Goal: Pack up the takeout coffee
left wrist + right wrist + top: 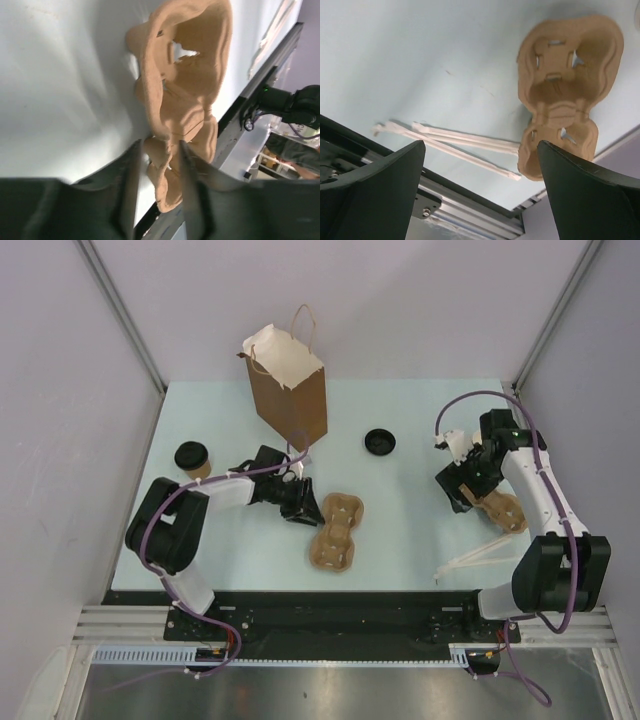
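The takeout coffee point(192, 459), a small tan cup with a black lid, stands at the left of the table, apart from both grippers. A brown pulp carrier tray point(337, 532) lies in the middle. My left gripper point(303, 505) is at its left side. In the left wrist view the tray point(185, 75) has its rim between the parted fingers of the left gripper point(160, 145), which is open. My right gripper point(462, 490) hangs wide open over the table at the right; in its wrist view the right gripper point(481, 145) holds nothing.
A tall brown paper bag point(290, 395) stands open at the back. A loose black lid point(379, 441) lies right of it. A second carrier tray point(567, 85) lies by the right gripper, with two wrapped straws point(455, 142) near the front edge.
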### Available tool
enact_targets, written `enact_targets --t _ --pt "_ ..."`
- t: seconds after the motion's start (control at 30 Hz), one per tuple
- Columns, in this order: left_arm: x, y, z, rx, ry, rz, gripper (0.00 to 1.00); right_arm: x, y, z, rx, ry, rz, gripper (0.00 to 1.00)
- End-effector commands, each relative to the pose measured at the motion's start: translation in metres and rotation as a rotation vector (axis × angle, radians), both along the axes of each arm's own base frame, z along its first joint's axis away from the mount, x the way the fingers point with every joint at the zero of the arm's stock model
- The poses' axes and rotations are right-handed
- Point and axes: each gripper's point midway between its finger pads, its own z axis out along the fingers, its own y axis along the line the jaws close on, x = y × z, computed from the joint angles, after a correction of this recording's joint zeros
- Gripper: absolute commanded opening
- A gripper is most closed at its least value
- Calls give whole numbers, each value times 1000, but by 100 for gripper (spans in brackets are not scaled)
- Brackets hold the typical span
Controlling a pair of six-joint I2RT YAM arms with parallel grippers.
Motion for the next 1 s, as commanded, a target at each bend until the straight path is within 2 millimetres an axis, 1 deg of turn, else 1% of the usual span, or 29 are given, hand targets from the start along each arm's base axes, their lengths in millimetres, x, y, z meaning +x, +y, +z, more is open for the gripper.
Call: enact_targets --t 0.0,0.03,0.07,0.1,0.13,0.17,0.2,0.23,0.27,0.3,0.33,0.37,0.4,0.43,0.47,0.5,0.53,0.57,0.6,0.63,0.67,0.73,0.77,0.9,0.97 --pt "8 7 20 31 -135 -55 44 13 26 30 117 -70 -31 100" --pt "9 7 23 28 -149 -71 46 15 29 33 140 -70 -49 100" --pt "17 5 34 23 -194 -83 49 19 34 34 168 -70 -55 100" --pt "22 5 39 27 -250 -111 50 22 44 38 187 -74 -41 100" --pt "25 4 45 27 -281 -126 54 25 49 40 210 -74 -59 99" --pt "36 1 58 24 -367 -158 56 28 55 39 241 -62 -62 100" --pt "41 -1 65 29 -410 -174 59 31 59 42 259 -66 -66 100" --pt "44 -1 67 44 -435 -198 67 33 62 43 280 -65 -85 100" --pt "55 -7 79 47 -522 -256 73 34 67 43 303 -58 -86 100" --pt "54 -8 80 59 -536 -308 74 37 70 43 316 -54 -86 100" --pt "55 -10 82 65 -560 -359 80 38 74 43 331 -50 -88 100" --pt "66 -22 91 69 -660 -462 82 39 76 43 343 -45 -102 100" --pt "61 -21 89 91 -640 -518 82 42 77 41 350 -39 -112 99" --pt "72 -29 103 95 -705 -555 81 45 80 44 368 -41 -113 100" --pt "78 -32 91 142 -754 -634 80 46 82 45 382 -37 -130 100" --pt "76 -32 88 158 -756 -686 79 48 83 45 391 -28 -138 100" --pt "84 -37 97 171 -811 -718 78 49 86 48 411 -30 -140 100" --pt "86 -43 87 185 -845 -801 78 50 87 49 423 -27 -154 100" --pt "84 -41 81 209 -840 -844 77 50 87 51 430 -30 -160 100" --pt "89 -45 84 213 -871 -873 75 51 88 51 441 -27 -164 100" --pt "88 -50 75 216 -888 -935 75 52 88 51 447 -26 -172 100" --pt "88 -52 68 226 -896 -986 72 52 92 51 477 -15 -178 100" --pt "88 -54 59 230 -910 -1030 72 52 92 51 484 -10 -181 100" --pt "86 -57 40 243 -932 -1108 68 50 96 49 504 19 -192 100" --pt "80 -55 28 246 -923 -1152 66 49 97 49 515 30 -200 100"
